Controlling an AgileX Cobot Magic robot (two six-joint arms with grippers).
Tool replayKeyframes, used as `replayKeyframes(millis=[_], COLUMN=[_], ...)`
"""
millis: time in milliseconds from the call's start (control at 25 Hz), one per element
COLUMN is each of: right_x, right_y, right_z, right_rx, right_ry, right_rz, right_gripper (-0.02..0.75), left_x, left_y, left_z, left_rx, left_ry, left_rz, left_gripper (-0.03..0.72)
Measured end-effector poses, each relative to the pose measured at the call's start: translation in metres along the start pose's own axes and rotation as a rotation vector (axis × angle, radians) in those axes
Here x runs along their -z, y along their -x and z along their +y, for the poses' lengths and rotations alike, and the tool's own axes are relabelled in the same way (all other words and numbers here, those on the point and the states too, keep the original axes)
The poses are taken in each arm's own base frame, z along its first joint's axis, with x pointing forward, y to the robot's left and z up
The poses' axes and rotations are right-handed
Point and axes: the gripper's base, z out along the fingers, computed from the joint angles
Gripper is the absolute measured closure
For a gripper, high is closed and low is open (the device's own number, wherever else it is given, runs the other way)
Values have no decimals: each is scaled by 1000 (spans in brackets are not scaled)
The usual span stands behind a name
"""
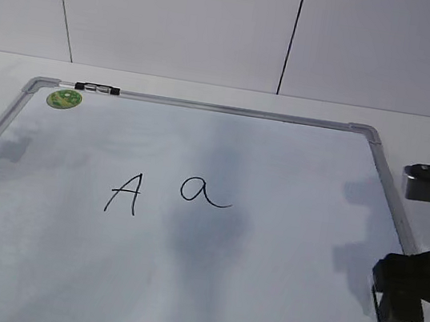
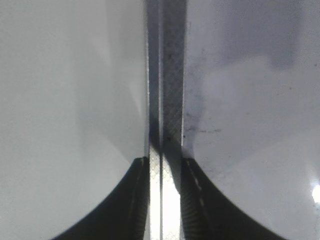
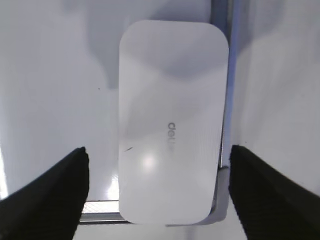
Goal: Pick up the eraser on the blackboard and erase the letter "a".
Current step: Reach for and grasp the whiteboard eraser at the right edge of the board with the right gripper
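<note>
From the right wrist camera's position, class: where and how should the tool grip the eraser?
Grip the eraser across its two long sides, coming straight down from above. It lies flat at the blackboard's frame corner, and the open right tool already straddles its narrow width.

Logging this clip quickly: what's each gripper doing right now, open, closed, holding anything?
Left gripper: shut on the blackboard frame at the left edge.
Right gripper: open, straddling the eraser, not yet gripping it.

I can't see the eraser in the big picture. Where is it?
The eraser shows in the right wrist view, lying at a corner of the blackboard beside its frame, between the right hand's open fingers.
</note>
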Motion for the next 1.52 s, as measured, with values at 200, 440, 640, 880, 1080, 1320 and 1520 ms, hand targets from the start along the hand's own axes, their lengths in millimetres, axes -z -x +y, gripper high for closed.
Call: replayKeyframes(millis=[200,440,640,880,1080,1320,1520], right_x=[-9,-15,-17,-17,-18,-19,-19], right_y=[2,5,8,10,12,13,13], right_z=[2,-1,-4,-3,-11,-15,-13], right_rx=[7,-33,-51,-52,-88,-75,-57], right_ry=[-14,-30,-28,-16,-17,15,42], right_rz=[38,55,47,24,20,37,37], right_gripper=[59,59,59,59,60,64,66], left_x=[0,0,0,0,0,0,0], left_y=[0,0,0,0,0,0,0], left_z=[0,0,0,0,0,0,0], left_rx=[0,0,0,0,0,0,0], left_ry=[0,0,0,0,0,0,0], left_rz=[0,0,0,0,0,0,0], left_gripper=[540,540,540,540,540,540,540])
